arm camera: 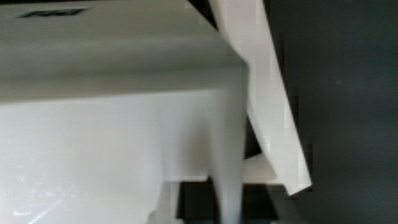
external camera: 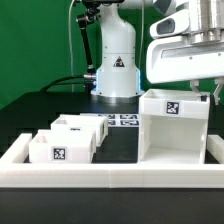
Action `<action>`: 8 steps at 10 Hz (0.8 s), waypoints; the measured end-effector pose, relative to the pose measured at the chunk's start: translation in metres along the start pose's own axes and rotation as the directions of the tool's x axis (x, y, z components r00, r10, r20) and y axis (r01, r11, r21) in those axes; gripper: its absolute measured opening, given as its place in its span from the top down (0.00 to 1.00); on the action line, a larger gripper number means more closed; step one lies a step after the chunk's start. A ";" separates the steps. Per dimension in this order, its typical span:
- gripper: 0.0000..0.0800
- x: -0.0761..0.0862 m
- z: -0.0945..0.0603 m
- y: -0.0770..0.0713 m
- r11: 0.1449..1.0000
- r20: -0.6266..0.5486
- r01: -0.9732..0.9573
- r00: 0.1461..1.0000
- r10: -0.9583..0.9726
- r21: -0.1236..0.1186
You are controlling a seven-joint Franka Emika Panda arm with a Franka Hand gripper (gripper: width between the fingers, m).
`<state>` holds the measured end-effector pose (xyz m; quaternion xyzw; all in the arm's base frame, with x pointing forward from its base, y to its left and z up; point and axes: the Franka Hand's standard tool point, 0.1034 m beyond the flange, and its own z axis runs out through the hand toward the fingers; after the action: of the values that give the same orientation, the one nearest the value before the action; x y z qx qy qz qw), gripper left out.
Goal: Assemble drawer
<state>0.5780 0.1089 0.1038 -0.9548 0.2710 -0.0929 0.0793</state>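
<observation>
The drawer's tall white casing [external camera: 175,128] stands open-topped on the exterior view's right, with a square tag on its front. Two small open-top trays [external camera: 60,146] [external camera: 86,126] sit side by side on the exterior view's left. My gripper [external camera: 212,92] is at the top of the casing's wall on the exterior view's right. In the wrist view the thin white casing wall [arm camera: 249,90] runs between my dark fingers [arm camera: 196,205], which sit against it on both sides. My gripper [arm camera: 233,200] is shut on that wall. The casing's inside [arm camera: 107,130] fills the lower left of the wrist view.
The marker board [external camera: 122,120] lies flat in front of the robot's base [external camera: 116,62]. A long low white rail [external camera: 110,178] borders the black table along the front and both sides. A green backdrop stands behind.
</observation>
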 end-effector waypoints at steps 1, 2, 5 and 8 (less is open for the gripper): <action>0.94 0.005 -0.001 0.002 0.998 0.001 -0.066 0.998 0.066 0.004; 0.94 0.010 -0.002 0.005 0.991 -0.003 -0.134 0.991 0.134 0.010; 0.94 0.015 -0.006 0.003 0.964 -0.004 -0.264 0.964 0.264 0.039; 0.94 0.017 -0.008 0.001 0.899 0.010 -0.434 0.901 0.434 0.064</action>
<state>0.5902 0.0979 0.1135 -0.8672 0.4738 -0.0839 0.1280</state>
